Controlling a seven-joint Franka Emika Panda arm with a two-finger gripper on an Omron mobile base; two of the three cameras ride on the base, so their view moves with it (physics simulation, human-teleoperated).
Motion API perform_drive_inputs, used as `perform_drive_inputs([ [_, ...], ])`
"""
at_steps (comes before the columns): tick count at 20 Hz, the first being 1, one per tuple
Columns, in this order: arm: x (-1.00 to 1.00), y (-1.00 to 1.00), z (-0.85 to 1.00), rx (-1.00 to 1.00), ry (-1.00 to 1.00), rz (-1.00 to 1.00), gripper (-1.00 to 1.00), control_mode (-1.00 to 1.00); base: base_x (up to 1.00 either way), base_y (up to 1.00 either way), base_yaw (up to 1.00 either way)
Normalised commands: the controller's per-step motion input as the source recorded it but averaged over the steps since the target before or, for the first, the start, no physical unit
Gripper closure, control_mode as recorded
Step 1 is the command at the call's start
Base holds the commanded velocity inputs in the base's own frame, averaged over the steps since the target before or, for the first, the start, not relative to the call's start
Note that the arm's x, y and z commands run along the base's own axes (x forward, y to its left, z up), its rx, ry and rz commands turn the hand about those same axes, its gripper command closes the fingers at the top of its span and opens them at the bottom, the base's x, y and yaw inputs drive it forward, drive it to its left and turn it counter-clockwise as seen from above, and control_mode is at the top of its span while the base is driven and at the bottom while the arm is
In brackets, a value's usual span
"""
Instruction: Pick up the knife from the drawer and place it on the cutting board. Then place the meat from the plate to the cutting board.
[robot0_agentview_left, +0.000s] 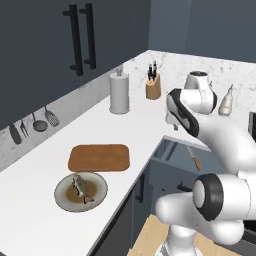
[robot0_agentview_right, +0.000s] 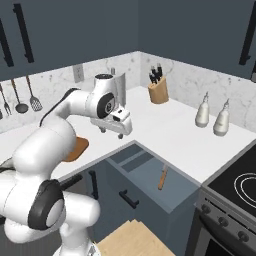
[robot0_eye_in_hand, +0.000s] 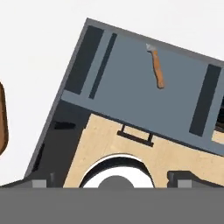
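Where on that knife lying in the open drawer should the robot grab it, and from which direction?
Probably the wooden handle of the knife, coming straight down from above. It lies flat on the floor of the drawer, away from the dividers, so only the top is free, and the fingers would close across the narrow handle. The gripper hangs above, open.

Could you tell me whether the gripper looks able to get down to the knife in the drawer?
Probably yes: the drawer stands open, the knife lies alone and uncovered inside, and the gripper hangs above the drawer.
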Motion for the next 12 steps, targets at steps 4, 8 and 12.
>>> perform_drive_inputs([
  [4,0.59,-0.9,-0.82,0.0,0.27,-0.39,-1.0,-1.0,0.0,0.0,0.0],
  [8,0.35,-0.78,-0.81,0.06,0.2,-0.26,-1.0,-1.0,0.0,0.0,0.0],
  [12,0.09,-0.59,-0.74,0.11,0.05,-0.18,-1.0,-1.0,0.0,0.0,0.0],
])
